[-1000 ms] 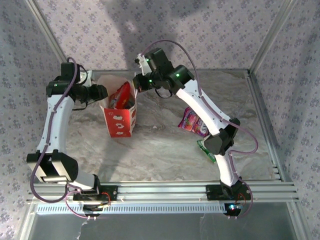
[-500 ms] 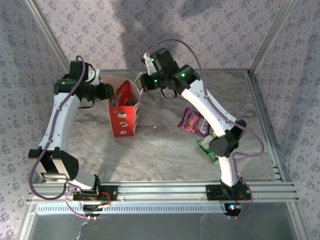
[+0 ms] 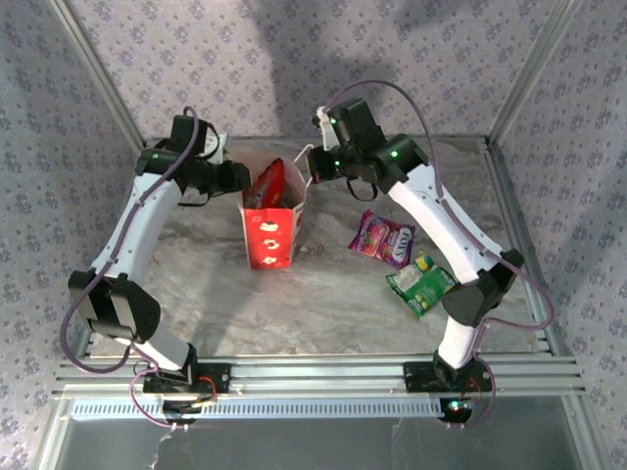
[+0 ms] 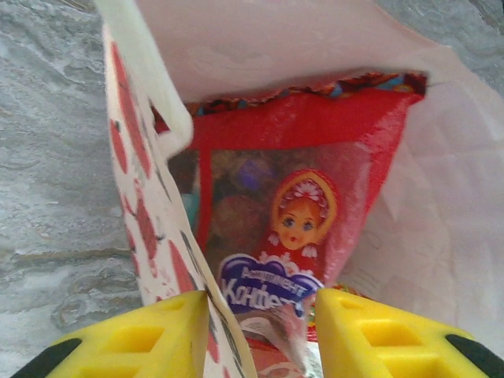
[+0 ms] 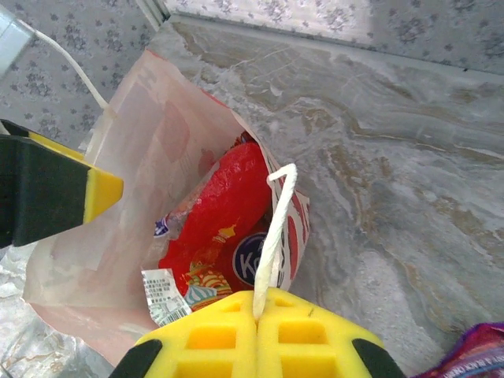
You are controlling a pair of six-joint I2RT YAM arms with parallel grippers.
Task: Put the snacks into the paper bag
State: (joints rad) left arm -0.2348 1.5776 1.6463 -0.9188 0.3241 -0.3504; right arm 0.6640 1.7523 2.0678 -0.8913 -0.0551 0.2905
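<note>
The left gripper (image 4: 260, 305) straddles the thin, floppy side wall of the paper bag (image 3: 270, 238), jaws partly apart; whether they pinch it cannot be told. Just ahead of its fingers the large red packet (image 4: 315, 157) stands inside, glossy and crinkly, probably slippery. The right gripper (image 5: 258, 303) is clenched on the white cord handle (image 5: 272, 228), a sound hold for so light a bag. Back toward its base, close together, lie the purple-pink packet (image 3: 384, 238) and the green packet (image 3: 421, 284), flat and best taken by an edge.
</note>
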